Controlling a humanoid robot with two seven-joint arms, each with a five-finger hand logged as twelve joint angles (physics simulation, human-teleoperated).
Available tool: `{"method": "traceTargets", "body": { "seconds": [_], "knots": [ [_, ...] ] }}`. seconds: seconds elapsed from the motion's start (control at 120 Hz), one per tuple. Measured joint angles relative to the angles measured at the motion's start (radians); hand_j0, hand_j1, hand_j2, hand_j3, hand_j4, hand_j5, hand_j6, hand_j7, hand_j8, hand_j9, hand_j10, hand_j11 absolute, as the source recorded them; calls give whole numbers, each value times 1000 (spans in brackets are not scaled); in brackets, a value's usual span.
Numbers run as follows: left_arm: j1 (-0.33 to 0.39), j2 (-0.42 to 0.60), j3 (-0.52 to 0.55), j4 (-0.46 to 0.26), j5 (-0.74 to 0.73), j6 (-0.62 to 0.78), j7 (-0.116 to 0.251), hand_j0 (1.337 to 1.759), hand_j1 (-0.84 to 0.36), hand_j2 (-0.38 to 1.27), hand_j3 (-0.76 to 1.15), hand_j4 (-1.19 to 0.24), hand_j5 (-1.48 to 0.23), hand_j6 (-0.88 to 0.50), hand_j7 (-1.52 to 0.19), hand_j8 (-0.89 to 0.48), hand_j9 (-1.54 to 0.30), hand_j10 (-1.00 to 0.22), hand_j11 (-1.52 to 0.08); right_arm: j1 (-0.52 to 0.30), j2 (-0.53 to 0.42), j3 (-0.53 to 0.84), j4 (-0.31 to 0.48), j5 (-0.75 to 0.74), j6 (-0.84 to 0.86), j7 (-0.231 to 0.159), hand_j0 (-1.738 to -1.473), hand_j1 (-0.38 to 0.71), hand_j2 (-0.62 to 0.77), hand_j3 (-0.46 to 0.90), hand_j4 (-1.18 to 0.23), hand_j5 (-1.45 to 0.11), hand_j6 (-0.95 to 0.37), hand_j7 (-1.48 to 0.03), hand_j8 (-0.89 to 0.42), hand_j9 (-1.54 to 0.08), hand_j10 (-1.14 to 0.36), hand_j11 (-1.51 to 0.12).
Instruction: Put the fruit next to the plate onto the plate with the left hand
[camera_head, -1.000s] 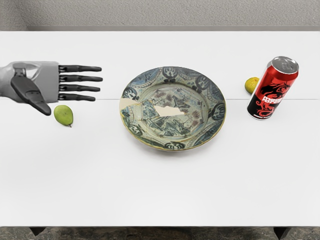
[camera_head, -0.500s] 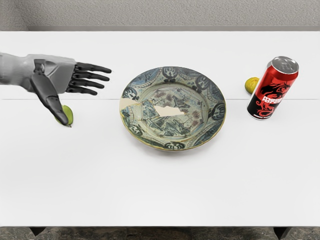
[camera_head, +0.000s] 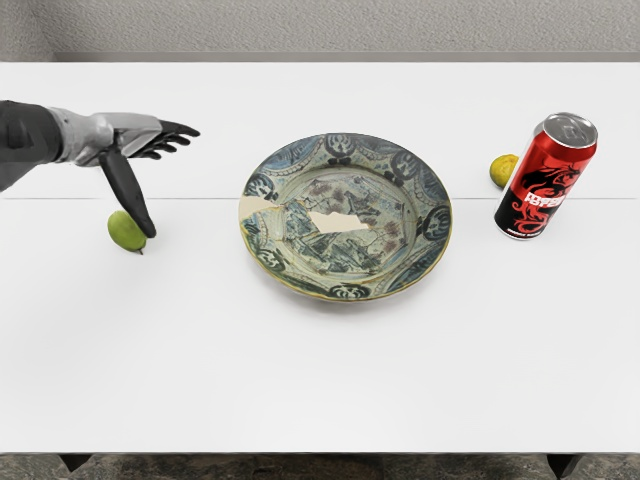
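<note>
A small green fruit (camera_head: 124, 232) lies on the white table left of the patterned plate (camera_head: 345, 216). My left hand (camera_head: 140, 165) hovers just above and behind the fruit, turned on edge with its fingers (camera_head: 170, 138) stretched toward the plate. Its thumb (camera_head: 128, 192) hangs down and its tip overlaps the fruit's right side. The hand is open and holds nothing. The plate's middle is bare. The right arm does not show.
A red drink can (camera_head: 545, 176) stands upright right of the plate. A second yellow-green fruit (camera_head: 503, 169) sits partly hidden behind the can's left side. The table's front edge (camera_head: 320, 452) runs along the bottom.
The left hand has rolled from palm-flat to edge-on and shifted slightly right, its thumb swinging down beside the fruit. The fruit, plate and can have not moved.
</note>
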Motion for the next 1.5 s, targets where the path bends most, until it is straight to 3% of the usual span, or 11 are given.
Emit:
{"method": "traceTargets", "body": {
  "seconds": [0.183, 0.45, 0.717, 1.092, 1.5],
  "knots": [
    [4, -7, 24, 21, 47, 23, 0, 1658, 231, 21, 0, -102, -129, -103, -129, -103, -129, -102, -129, 0, 0, 0, 1, 0, 0, 0, -1658, -349, 0, 0, 0, 0, -1, 0, 0, 0, 0, 0],
    [113, -15, 28, 34, 247, 151, 0, 1658, 216, 24, 0, -116, -146, -117, -146, -117, -146, -115, -145, 0, 0, 0, 1, 0, 0, 0, -1658, -349, 0, 0, 0, 0, -1, 0, 0, 0, 0, 0],
    [191, -38, 34, 13, 317, 255, 0, 1658, 222, 24, 0, -112, -140, -113, -140, -113, -140, -111, -140, 1, 0, 0, 1, 0, 0, 0, -1658, -349, 0, 0, 0, 0, -1, 0, 0, 0, 0, 0],
    [236, -94, 75, 54, 442, 423, 0, 1658, 229, 23, 0, -106, -133, -108, -132, -107, -132, -106, -132, 1, 0, 0, 1, 0, 0, 0, -1658, -349, 0, 0, 0, 0, -1, 0, 0, 0, 0, 0],
    [254, -132, 103, 89, 461, 524, 0, 1658, 231, 23, 0, -105, -131, -107, -131, -106, -131, -105, -131, 1, 0, -1, 1, 0, 0, 0, -1658, -349, 0, 0, 0, 0, -1, 0, 0, 0, 0, 0]
  ]
}}
